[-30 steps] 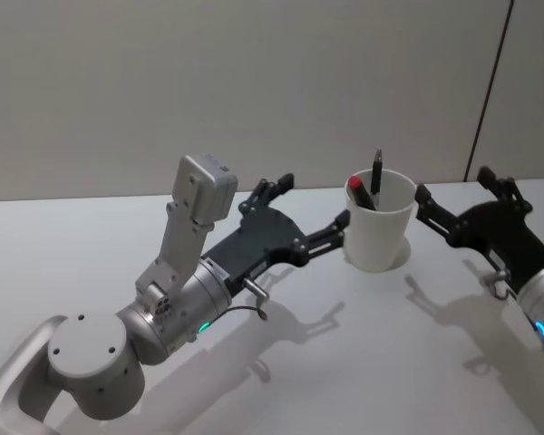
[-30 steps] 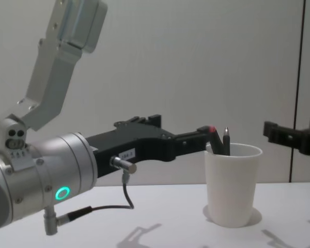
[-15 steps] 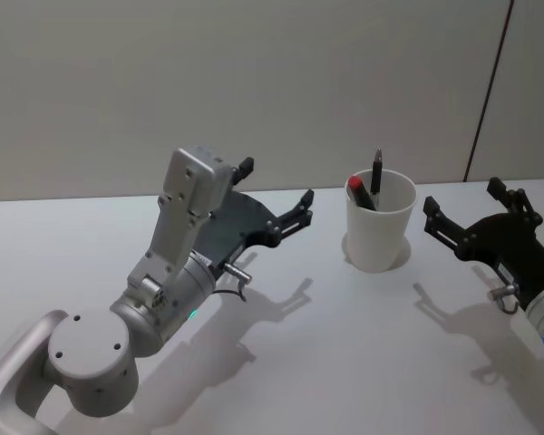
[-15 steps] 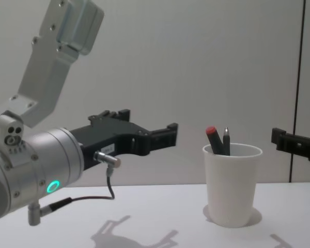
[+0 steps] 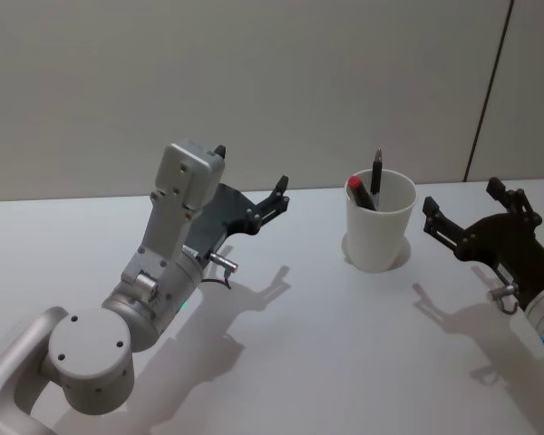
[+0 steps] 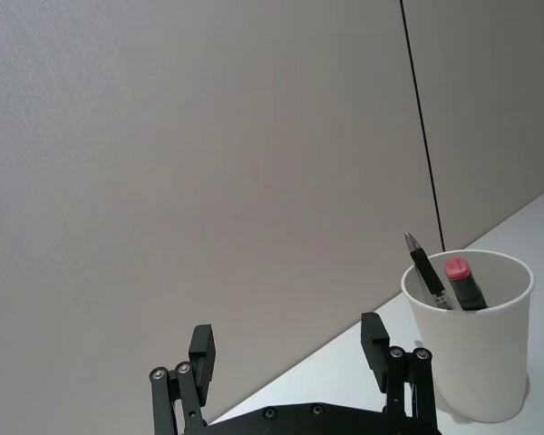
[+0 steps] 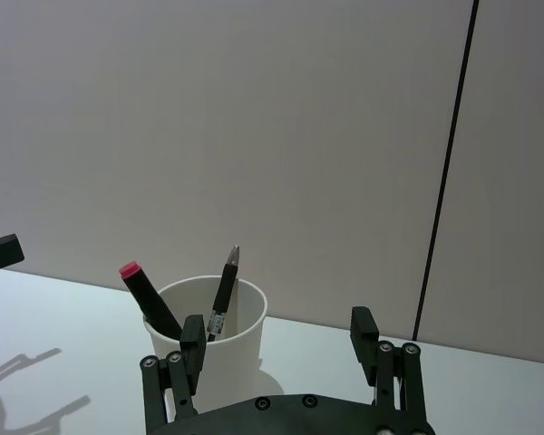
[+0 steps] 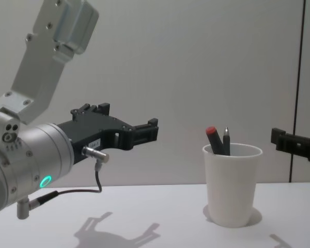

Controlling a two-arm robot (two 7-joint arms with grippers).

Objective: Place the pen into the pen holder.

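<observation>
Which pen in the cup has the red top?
The thick dark pen leaning toward the left pincer side of the cup. Its top end is red; the thin pen beside it ends in a pointed metal tip.

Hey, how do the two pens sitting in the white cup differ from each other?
The red-capped pen is thicker and blunt-ended; the slim black pen tapers to a pointed tip. The red-capped pen leans more strongly to one side, while the slim black pen stands closer to upright and reaches higher. Both have dark barrels and stick out above the rim of the pen holder.
</observation>
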